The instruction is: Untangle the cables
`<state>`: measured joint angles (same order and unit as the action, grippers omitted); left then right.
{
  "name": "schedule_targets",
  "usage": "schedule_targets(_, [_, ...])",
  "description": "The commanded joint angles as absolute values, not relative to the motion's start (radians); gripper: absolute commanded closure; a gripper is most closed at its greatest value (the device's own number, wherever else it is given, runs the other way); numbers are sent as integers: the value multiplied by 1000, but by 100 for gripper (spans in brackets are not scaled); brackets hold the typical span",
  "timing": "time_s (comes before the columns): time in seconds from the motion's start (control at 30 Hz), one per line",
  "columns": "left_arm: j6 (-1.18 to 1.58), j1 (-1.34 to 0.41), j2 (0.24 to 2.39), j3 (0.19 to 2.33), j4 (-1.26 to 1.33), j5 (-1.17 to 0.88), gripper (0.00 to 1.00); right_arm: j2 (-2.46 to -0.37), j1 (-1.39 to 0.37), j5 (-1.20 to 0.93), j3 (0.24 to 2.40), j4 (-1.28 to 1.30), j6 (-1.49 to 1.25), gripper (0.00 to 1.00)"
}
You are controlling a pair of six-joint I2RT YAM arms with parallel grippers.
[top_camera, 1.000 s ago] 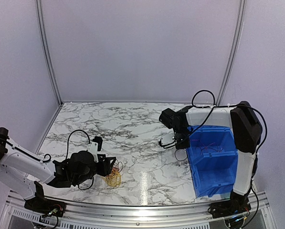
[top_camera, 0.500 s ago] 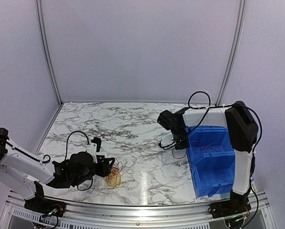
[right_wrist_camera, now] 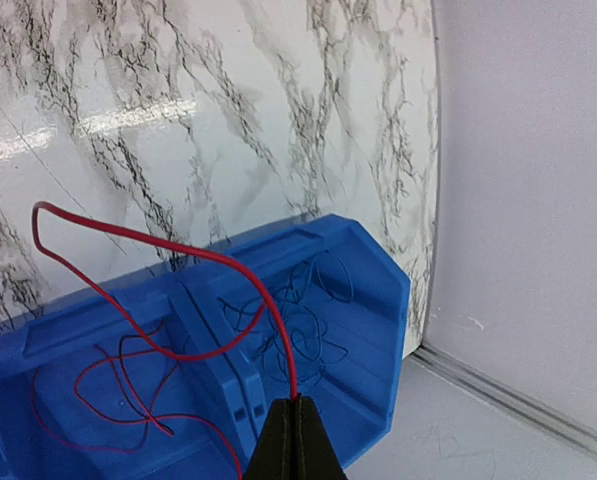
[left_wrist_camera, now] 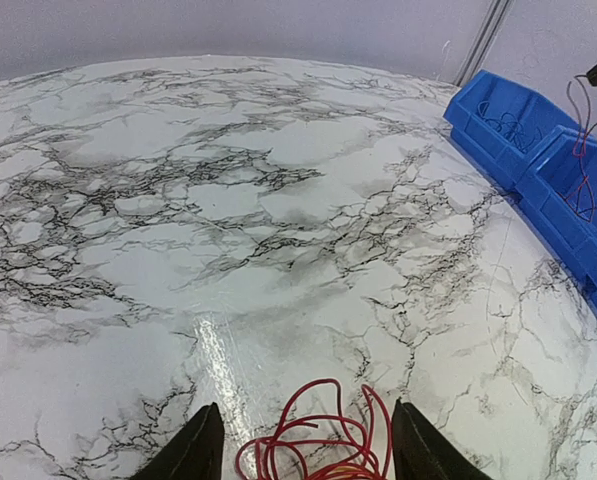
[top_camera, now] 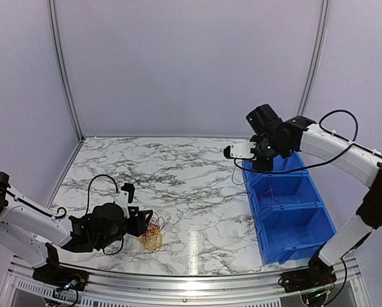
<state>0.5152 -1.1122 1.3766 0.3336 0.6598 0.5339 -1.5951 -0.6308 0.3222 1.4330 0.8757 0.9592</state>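
Right wrist: right jaws pinch a red cable (right_wrist_camera: 218, 257) over the blue bin (right_wrist_camera: 378, 290) at six o'clock, left jaws spread.

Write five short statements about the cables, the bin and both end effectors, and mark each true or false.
1. The right end effector is shut on a red cable. True.
2. The blue bin stands at the table's left side. False: it stands at the right.
3. The left end effector is clamped shut. False: its jaws stand apart, with red loops between them.
4. The tangled bundle lies on the marble table by the left end effector. True.
5. The bin is empty. False: dark cables lie in one compartment.
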Motion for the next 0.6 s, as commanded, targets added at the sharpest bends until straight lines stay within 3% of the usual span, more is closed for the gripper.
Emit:
schedule_targets(0.0, [478, -1102, 1373, 345, 646, 556, 41, -1470, -549, 263, 1342, 885, 991, 100])
schedule_targets(0.3, [468, -1094, 1415, 381, 637, 542, 41, -1278, -324, 186, 1112, 873, 1100, 100])
schedule_targets(0.43, [464, -1090, 1415, 393, 626, 538, 41, -1245, -300, 197, 1064, 863, 1112, 79])
schedule_targets(0.5, [460, -1088, 1407, 401, 615, 536, 41, -1238, -300, 115, 1115, 899, 1091, 58])
schedule_targets(0.57, [461, -1088, 1396, 406, 601, 535, 41, -1234, -300, 7, 1194, 934, 1059, 48])
